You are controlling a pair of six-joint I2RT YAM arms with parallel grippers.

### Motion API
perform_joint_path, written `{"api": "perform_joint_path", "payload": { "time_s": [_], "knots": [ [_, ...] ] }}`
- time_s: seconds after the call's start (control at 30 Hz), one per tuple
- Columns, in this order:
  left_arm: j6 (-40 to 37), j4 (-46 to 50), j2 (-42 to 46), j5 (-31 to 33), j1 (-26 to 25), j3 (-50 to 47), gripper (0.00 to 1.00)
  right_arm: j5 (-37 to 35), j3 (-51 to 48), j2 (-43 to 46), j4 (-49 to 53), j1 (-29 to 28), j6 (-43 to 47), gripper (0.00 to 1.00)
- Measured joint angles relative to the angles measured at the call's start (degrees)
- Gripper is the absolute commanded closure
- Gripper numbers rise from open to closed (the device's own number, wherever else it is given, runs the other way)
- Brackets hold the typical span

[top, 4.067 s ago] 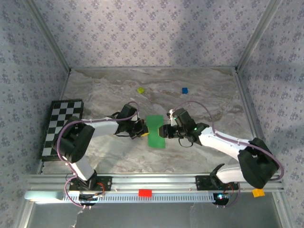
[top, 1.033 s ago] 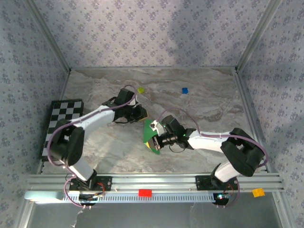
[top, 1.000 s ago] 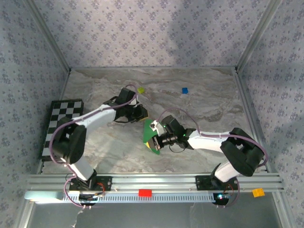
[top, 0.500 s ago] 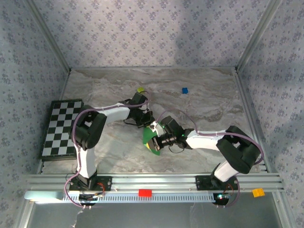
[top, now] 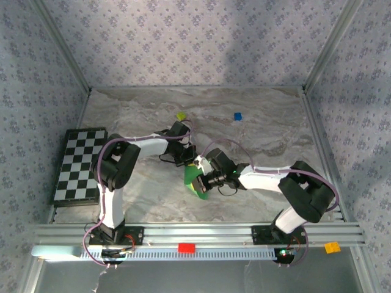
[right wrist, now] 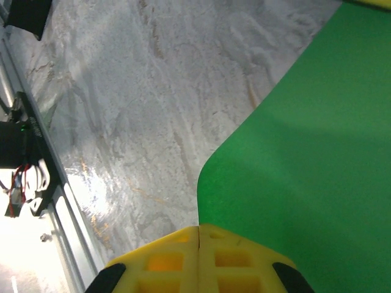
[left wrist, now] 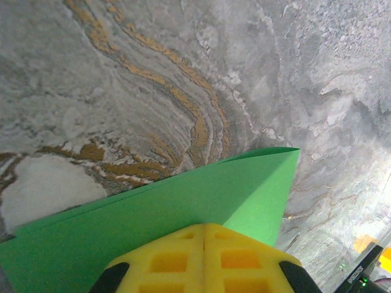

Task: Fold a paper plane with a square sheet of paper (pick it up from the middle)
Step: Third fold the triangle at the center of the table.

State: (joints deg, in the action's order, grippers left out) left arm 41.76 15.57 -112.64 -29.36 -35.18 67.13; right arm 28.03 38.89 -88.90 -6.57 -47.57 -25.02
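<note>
Above table [top: 263, 134], left tool [left wrist: 203, 229], right tool [right wrist: 200, 232] pinch paper [left wrist: 177, 198].

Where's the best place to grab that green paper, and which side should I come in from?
Probably an edge, pinched across both faces, coming in level with the sheet from the side. The green paper is thin and held up off the table, so its edges are open; the left fingers and right fingers grip it that way, shut on its edges.

green square sheet of paper [top: 190, 177] — folded, at table [top: 263, 134] centre.
</note>
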Motion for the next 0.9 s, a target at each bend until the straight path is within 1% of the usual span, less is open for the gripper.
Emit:
{"api": "perform_joint_path", "payload": {
  "time_s": [0.43, 0.7, 0.9],
  "knots": [
    [-0.4, -0.3, 0.0, 0.0, -0.1, -0.1, 0.98, -5.4, 3.1, -0.3, 6.9, 1.9, 6.0, 1.0],
    [-0.4, -0.3, 0.0, 0.0, -0.1, -0.1, 0.99, -9.5, 3.1, -1.2, 7.9, 1.9, 7.6, 1.0],
    [-0.4, -0.3, 0.0, 0.0, -0.1, -0.1, 0.99, -11.2, 3.1, -1.3, 7.8, 1.9, 8.5, 1.0]
  ]
}}
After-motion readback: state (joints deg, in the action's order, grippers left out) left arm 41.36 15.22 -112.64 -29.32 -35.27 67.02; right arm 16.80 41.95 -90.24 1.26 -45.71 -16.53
